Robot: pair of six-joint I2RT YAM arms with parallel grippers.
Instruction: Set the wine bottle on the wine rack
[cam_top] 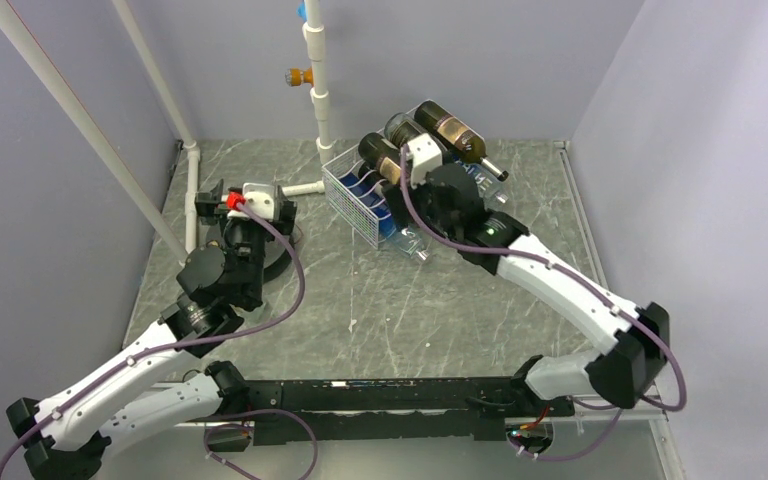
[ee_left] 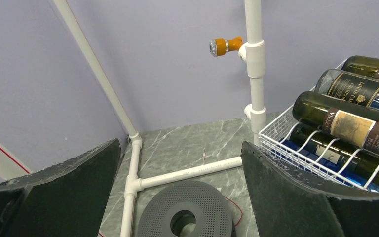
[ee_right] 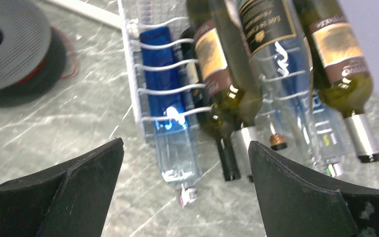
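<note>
Since the right gripper (ee_right: 186,145) stands with its fingers spread wide and nothing between them, just short of the bottle necks, the placing itself looks done. Straight ahead of it, the wine bottle (ee_right: 224,74) most likely meant by the task lies on its side in the upper row of the wine rack (cam_top: 350,195), gold label up and foil-capped neck pointing back toward the gripper. I cannot tell for certain which bottle is the task's own. Two more labelled bottles (ee_right: 343,54) lie beside it in the same row. Beneath them a blue bottle (ee_right: 165,103) and other bottles fill the lower cradles, their necks sticking out past the wire front. Each seems settled between the wavy rods, none visibly tilted off its cradle, and no bottle shows loose on the bench (cam_top: 410,310). The left gripper (ee_left: 180,145) is likewise spread and empty, well apart from the rack and hovering above the black spool (ee_left: 160,212) near the white pipe frame (ee_left: 177,175). By my reading, what is left is small: draw the right arm back from the necks without nudging them.
</note>
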